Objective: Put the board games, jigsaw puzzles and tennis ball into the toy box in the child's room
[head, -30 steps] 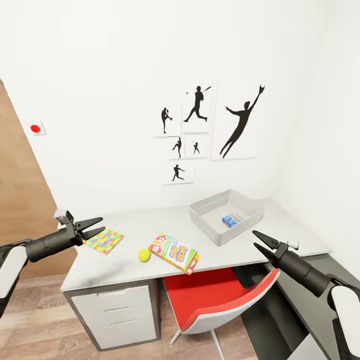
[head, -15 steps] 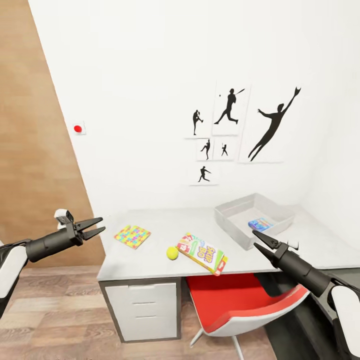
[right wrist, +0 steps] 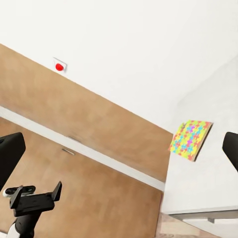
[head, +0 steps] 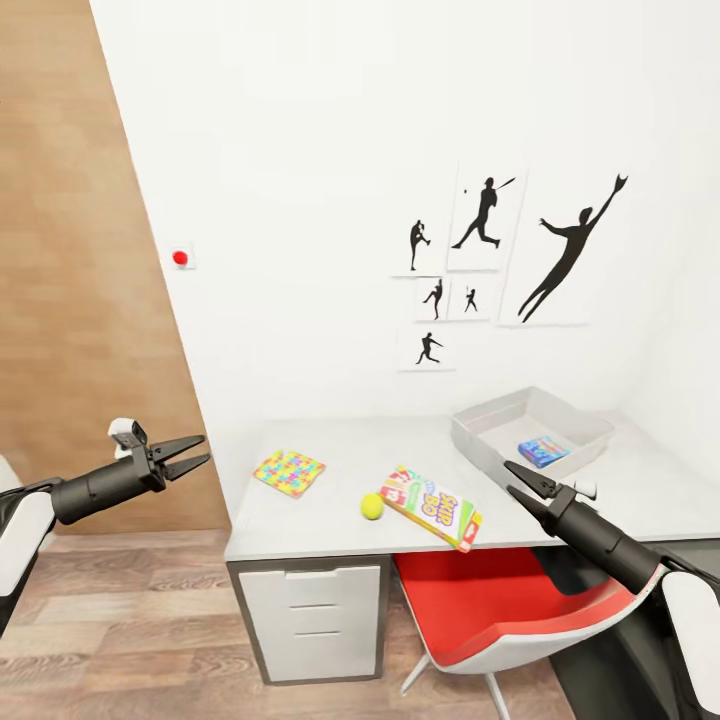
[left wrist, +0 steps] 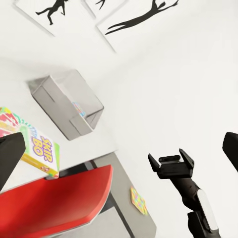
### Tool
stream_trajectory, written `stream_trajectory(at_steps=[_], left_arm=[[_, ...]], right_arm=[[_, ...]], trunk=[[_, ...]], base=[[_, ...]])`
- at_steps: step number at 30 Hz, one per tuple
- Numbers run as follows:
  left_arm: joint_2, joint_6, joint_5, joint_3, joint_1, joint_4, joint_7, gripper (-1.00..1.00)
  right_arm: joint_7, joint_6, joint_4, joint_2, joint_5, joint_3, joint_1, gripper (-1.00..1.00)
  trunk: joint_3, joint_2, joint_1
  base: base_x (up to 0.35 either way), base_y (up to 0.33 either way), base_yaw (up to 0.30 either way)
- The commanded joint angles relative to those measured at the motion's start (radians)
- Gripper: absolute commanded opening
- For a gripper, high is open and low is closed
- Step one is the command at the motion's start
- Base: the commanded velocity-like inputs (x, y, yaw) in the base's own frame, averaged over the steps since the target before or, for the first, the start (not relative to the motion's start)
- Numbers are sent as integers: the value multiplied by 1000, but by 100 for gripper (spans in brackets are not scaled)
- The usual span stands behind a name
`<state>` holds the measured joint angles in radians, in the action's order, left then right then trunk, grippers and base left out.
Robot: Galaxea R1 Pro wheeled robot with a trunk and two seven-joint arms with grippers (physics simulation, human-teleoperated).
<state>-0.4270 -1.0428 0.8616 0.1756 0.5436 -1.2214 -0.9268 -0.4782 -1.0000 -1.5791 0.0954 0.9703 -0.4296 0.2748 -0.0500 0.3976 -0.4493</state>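
Here the robot stands back from the desk [head: 330, 455] with both arms held out in front of it, neither touching anything. The left gripper [head: 190, 452] hangs off the desk's near left corner, over the wood-plank floor [head: 110, 640], its jaws spread wide and holding nothing. The right gripper [head: 523, 482] hovers above the front edge of the desk, jaws likewise parted and bare.

Ahead of the left jaws and off toward the right jaws lies a jigsaw puzzle [head: 289, 472], flat on the desk near its left end. Between the two sets of jaws, closer to the right ones, the tennis ball [head: 372, 506] rests on the desk just beside the Skip-Bo board game [head: 432, 506], which lies flat near the front edge; I cannot tell whether ball and carton touch. The carton's near corner is just short of the right jaws.

Beyond the right jaws sits the toy box [head: 500, 445], at the back of the desk near the wall, with a blue board game [head: 543, 451] lying inside it. Below the right jaws a red-and-white swivel chair [head: 500, 610] is tucked under the desk, next to the drawer unit [head: 310, 620].

From the left wrist view a second jigsaw puzzle [left wrist: 138, 200] shows lying on the lower dark grey shelf section [left wrist: 116, 188] past the chair. On the wall hang the baseball-player prints [head: 500, 255], and well off to their left, a red round button [head: 180, 258].
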Motion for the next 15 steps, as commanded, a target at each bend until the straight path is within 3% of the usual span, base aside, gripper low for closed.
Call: stream_trajectory(at_steps=[1, 15], left_arm=[[0, -3, -3, 0, 1, 0, -5, 100], [0, -3, -3, 1, 1, 0, -4, 100]], right_arm=[[-7, -5, 0, 0, -7, -2, 1, 100], [-5, -4, 1, 0, -7, 0, 1, 100]], trunk=[[-2, 2, -1], [-2, 2, -1]], base=[[0, 84, 0], [0, 16, 0]])
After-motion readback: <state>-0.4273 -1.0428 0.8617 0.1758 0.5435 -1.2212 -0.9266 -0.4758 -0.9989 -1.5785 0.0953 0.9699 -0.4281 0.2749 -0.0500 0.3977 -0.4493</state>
